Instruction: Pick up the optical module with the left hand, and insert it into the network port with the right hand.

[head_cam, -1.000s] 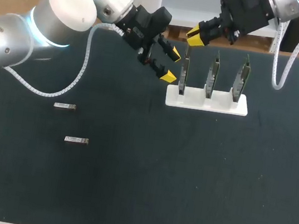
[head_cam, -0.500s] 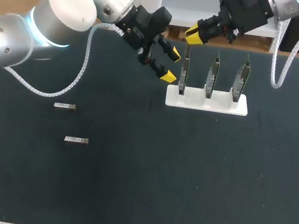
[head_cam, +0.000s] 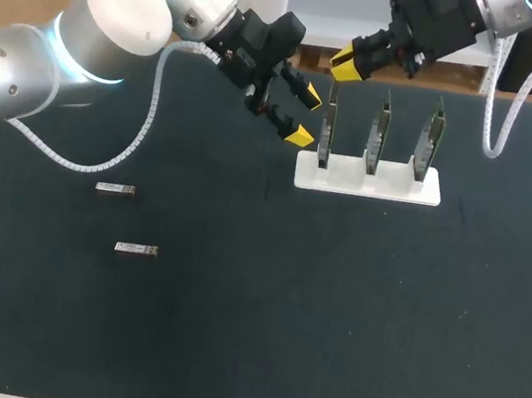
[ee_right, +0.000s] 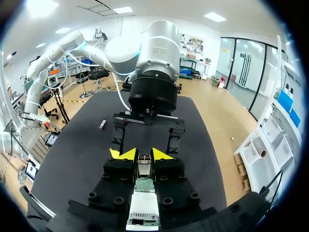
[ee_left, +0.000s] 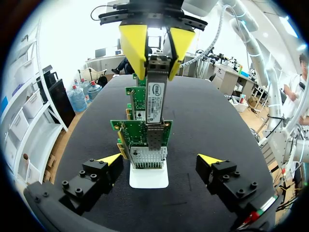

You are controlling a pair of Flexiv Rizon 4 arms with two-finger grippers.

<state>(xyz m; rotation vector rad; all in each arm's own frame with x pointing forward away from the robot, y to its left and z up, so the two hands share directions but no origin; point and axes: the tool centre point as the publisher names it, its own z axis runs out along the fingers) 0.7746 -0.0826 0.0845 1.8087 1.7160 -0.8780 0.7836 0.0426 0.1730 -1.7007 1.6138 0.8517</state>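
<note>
Grip first: the right hand [head_cam: 346,64], coming in from the far right corner, is clenched on the optical module [ee_left: 155,104], its two yellow fingertips [ee_left: 133,43] pressing the module's upper end from both sides. The module hangs upright over the leftmost card [head_cam: 327,133] of three green cards standing in a white stand [head_cam: 388,185] at the far middle of the desk [head_cam: 324,348]. In the left wrist view its lower end runs down the face of that card and meets the top of the perforated metal cage of the network port [ee_left: 148,158]. How far it sits inside cannot be told.

A white label [ee_left: 155,99] with dark print covers the module's near face. A logo and rows of small characters show on it, but they are too small to make out reliably.

The left hand [head_cam: 305,115], reaching in from the left, is released and holds nothing. Its fingers are spread wide, just left of the leftmost card. In its own view one tip lies to each side of the card, apart from it.

Two spare modules [head_cam: 115,189] [head_cam: 136,249] lie flat on the left of the desk, well apart from the stand, the second nearer than the first.
</note>
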